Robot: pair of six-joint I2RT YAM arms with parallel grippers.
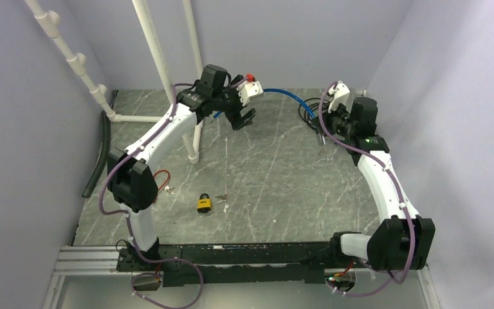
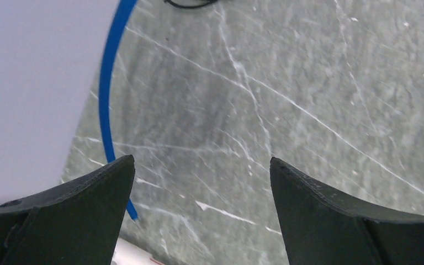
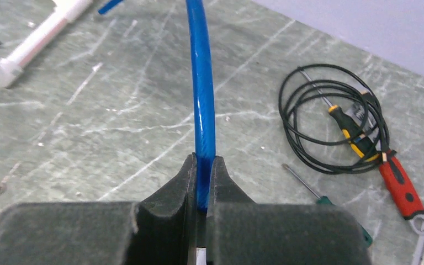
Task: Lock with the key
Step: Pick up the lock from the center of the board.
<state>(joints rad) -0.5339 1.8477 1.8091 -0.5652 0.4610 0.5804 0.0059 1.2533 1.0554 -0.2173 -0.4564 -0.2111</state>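
Well, locking not begun: left tool (image 2: 201, 162) apart, right tool (image 3: 201, 167) pinching the blue tube (image 3: 203, 99); next, grab the tube with the left tool

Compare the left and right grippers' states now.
The left gripper is open and empty; the right gripper is shut on the blue tube. Ahead of the left gripper lies mostly table; ahead of the right gripper, a coiled black cable. Both are well away from the padlock.

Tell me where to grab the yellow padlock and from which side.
Grip the padlock by its yellow body, across the flanks, straight down from above: it seems to lie flat on the table, dark shackle pointing away. The open left end effector is free.
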